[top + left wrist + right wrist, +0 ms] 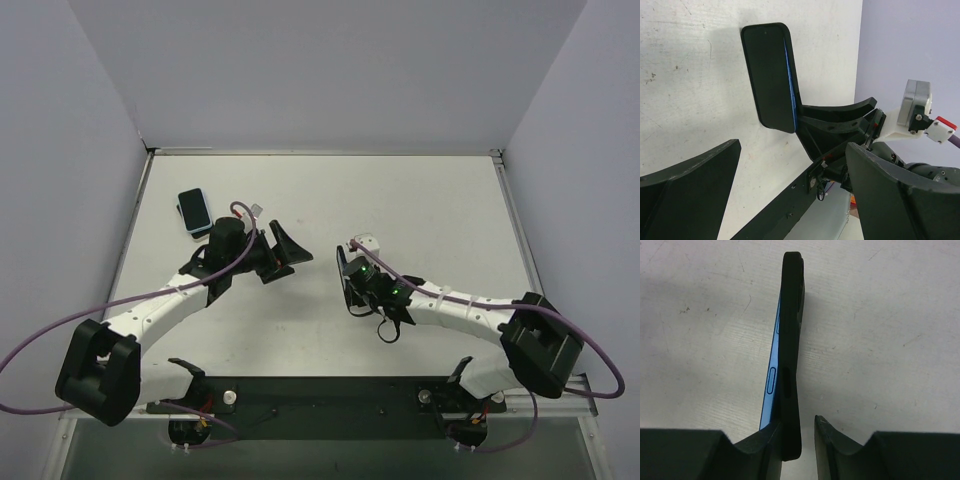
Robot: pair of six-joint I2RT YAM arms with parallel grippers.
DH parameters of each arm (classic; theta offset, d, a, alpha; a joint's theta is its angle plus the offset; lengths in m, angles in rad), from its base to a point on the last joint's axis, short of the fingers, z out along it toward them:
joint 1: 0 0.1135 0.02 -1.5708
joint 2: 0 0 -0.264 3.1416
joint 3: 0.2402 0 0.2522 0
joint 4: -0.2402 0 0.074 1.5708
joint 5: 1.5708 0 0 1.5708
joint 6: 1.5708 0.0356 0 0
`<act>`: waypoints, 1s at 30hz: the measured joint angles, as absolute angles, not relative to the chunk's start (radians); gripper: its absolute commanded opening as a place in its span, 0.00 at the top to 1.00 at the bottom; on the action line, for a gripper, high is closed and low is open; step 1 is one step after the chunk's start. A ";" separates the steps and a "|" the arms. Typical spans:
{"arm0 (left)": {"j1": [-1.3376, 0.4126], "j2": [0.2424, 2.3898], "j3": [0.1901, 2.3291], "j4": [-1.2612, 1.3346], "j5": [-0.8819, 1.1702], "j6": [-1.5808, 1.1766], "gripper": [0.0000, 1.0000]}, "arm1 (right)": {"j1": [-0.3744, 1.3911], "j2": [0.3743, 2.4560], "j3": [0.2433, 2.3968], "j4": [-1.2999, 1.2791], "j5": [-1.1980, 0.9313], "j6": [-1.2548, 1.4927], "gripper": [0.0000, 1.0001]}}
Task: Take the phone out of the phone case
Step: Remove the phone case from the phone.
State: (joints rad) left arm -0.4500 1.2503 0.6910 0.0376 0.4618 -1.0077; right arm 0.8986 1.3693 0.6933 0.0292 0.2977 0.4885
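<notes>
A blue phone (771,380) sits partly out of its black case (791,340), seen edge-on in the right wrist view. The pair stands between the fingers of my right gripper (799,422). The left finger (760,445) touches the phone and case, while a narrow gap separates the right finger (832,445) from the case, so the jaws are open. In the left wrist view the cased phone (771,75) shows its dark broad face against the table. My left gripper (790,200) is wide open and holds nothing. From above, my left gripper (283,255) faces my right gripper (350,282) mid-table.
A dark flat slab with a light blue rim (195,211) lies on the white table (420,200) at the far left, behind the left arm. Grey walls enclose the table on three sides. A black mounting bar (320,405) runs along the near edge.
</notes>
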 measured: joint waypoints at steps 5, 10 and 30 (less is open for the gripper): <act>-0.450 1.263 0.691 0.053 0.472 -1.011 0.03 | 0.903 1.420 0.694 0.087 0.308 0.502 0.78; -0.450 1.276 0.690 0.063 0.480 -1.016 0.03 | 0.904 1.499 0.712 0.139 0.322 0.521 0.79; -0.443 1.298 0.685 0.044 0.480 -0.973 0.03 | 0.832 1.706 0.842 0.205 0.225 0.547 0.75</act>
